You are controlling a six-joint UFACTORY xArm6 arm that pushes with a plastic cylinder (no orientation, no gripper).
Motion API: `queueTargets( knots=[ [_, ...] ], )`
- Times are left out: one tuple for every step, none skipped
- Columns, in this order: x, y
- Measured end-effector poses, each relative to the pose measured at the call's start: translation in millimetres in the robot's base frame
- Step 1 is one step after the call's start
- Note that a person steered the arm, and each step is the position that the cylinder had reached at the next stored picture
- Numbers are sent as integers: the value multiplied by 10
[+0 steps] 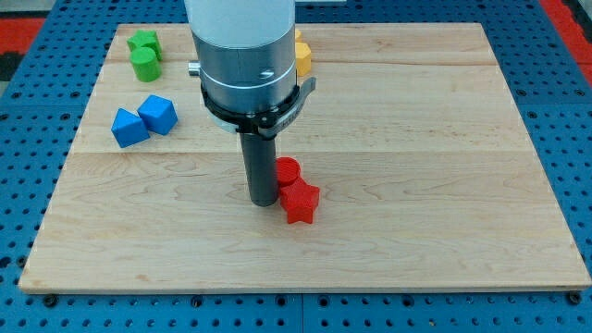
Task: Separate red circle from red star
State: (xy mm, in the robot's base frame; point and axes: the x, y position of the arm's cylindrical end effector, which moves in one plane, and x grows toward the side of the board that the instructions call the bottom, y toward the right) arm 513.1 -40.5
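The red circle sits near the middle of the wooden board, touching the red star just below and to its right. My tip rests on the board right beside both, touching or nearly touching the star's left side and just left of the circle. The rod hangs from the large grey arm body at the view's top centre.
Two blue blocks lie at the view's left. Two green blocks sit at the top left. A yellow block shows partly behind the arm at the top centre. The board's edges run all around.
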Motion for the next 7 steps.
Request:
queueTargets(
  knots=[
    [-134, 4],
    [-199, 142],
    [-171, 373],
    [-171, 386],
    [-181, 397],
    [-181, 570],
    [-195, 587]
  ],
)
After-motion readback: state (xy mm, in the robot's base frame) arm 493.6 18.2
